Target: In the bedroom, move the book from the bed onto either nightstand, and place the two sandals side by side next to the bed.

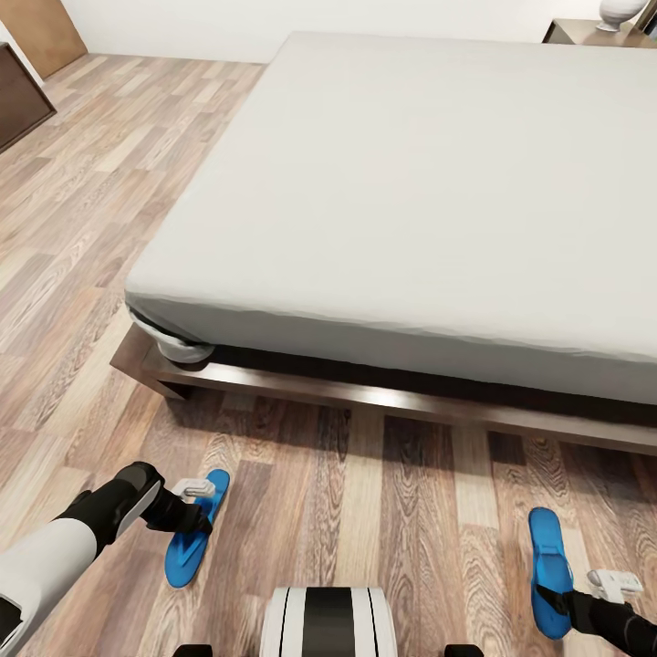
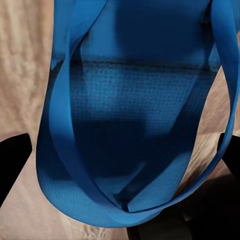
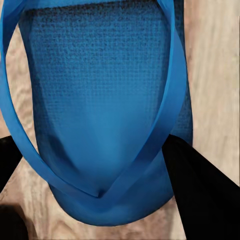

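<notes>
Head view: large platform bed (image 1: 438, 182) with pale-grey mattress and dark-brown frame across the upper part, wood-plank floor (image 1: 91, 228) to its left and along its near side. Far right behind the bed, a corner of a brown nightstand (image 1: 570, 32) with a pale rounded object (image 1: 619, 11) on top. No book on the visible part of the mattress.

On the floor near the bed's near edge, two bright blue sandals, well apart: left sandal (image 1: 193, 540) below the bed's left corner, lying at a slant; right sandal (image 1: 549, 570) far over at the right, roughly lengthwise away from the robot. Robot's own base (image 1: 328, 622) between them at the bottom edge.

Left gripper (image 1: 203, 506) down at the left sandal, black fingers on either side of it; in the left wrist view the sole and straps (image 2: 125, 125) sit close between dark fingertips (image 2: 12, 160). Clenched on it or merely around it: cannot tell.

Right gripper (image 1: 561, 598) at the right sandal's near end; in the right wrist view the strap (image 3: 172, 100) runs against a black finger (image 3: 200, 190). Grasp likewise cannot be told.
</notes>
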